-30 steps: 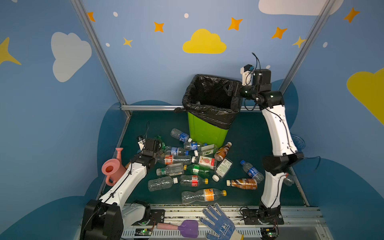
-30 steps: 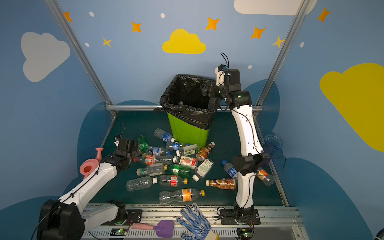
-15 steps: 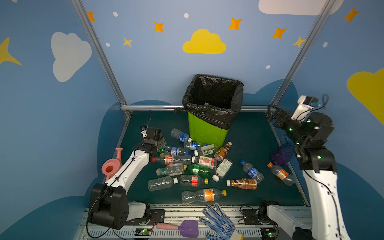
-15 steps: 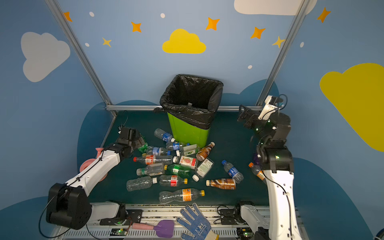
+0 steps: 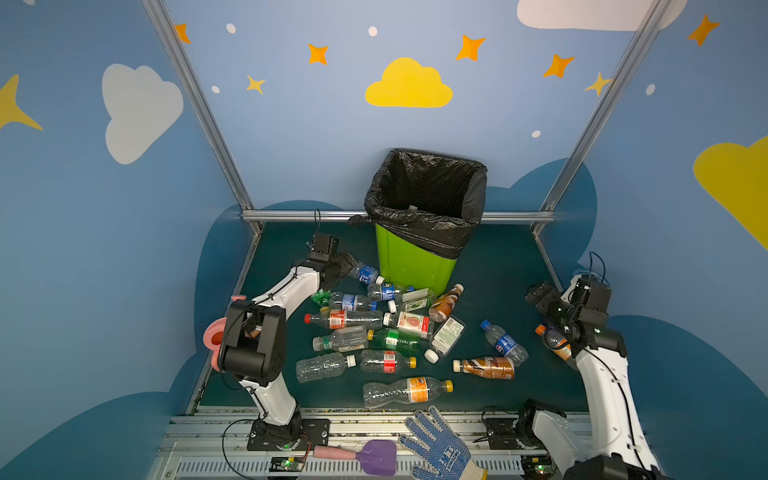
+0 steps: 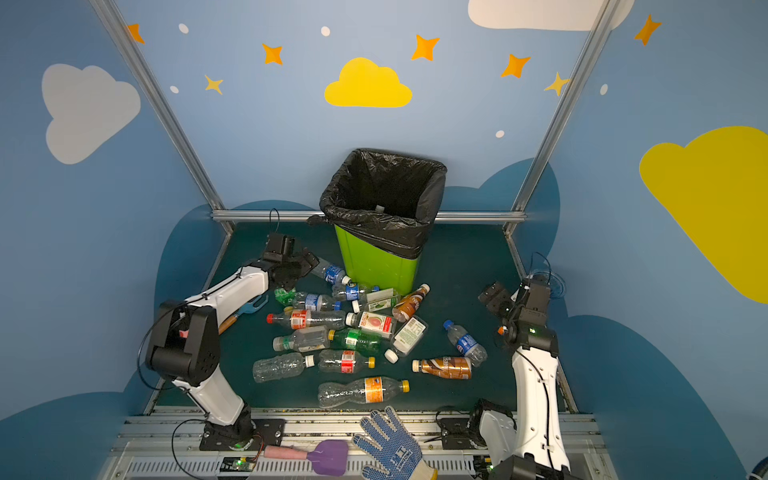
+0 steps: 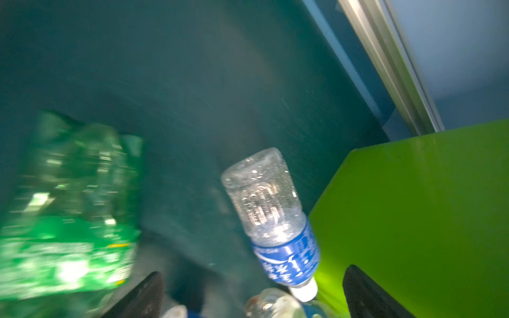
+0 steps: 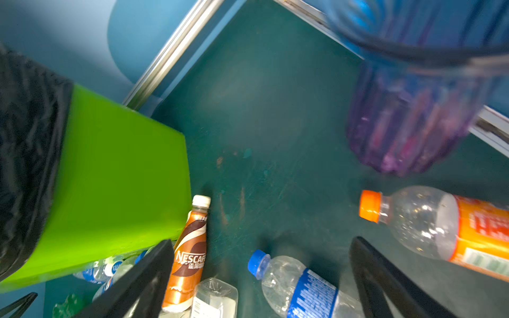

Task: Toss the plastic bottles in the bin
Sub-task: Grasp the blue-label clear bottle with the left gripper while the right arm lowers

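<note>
The lime-green bin with its black bag stands at the back of the mat. Several plastic bottles lie scattered in front of it. My left gripper is open and low beside the bin's left base, just short of a clear blue-labelled bottle; a green bottle lies to its other side. My right gripper hangs open and empty over the mat's right side. Below it lie a blue-capped bottle and an orange-capped one.
A blue-purple ribbed vase stands at the right rail, close to the right arm. A pink watering can sits behind the left arm. A blue glove and a purple spatula lie on the front rails.
The right arm has swung from the bin's rim down to the right side of the mat. The left gripper has pushed forward towards the bin's base.
</note>
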{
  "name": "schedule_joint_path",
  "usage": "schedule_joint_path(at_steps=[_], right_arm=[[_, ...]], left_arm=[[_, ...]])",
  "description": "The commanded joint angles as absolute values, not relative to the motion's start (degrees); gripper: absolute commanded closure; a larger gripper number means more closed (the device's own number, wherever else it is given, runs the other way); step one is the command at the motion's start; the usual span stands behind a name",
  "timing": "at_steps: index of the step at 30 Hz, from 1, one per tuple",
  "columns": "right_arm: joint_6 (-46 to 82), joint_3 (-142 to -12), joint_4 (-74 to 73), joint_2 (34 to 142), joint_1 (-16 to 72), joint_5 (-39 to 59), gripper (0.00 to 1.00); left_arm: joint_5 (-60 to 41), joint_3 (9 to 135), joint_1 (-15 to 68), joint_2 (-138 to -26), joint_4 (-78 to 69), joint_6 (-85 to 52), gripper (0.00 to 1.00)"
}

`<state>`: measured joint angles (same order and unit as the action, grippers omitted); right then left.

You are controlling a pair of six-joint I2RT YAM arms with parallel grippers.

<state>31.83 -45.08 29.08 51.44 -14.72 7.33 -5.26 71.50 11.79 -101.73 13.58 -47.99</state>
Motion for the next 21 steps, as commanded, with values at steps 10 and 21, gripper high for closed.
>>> schedule_joint_path(at_steps=[10, 21], right_arm=[[33.31, -41.53, 30.85, 49.03, -18.06, 9.42, 0.02], [33.22, -42.11, 30.83, 49.83, -19.42, 10.52, 0.02]], left_arm=[[-12.54, 77.9, 10.74, -112.79, 9.8, -60.93, 0.05], [-16.57, 82.09, 10.15, -119.24, 10.22, -61.87, 0.12]])
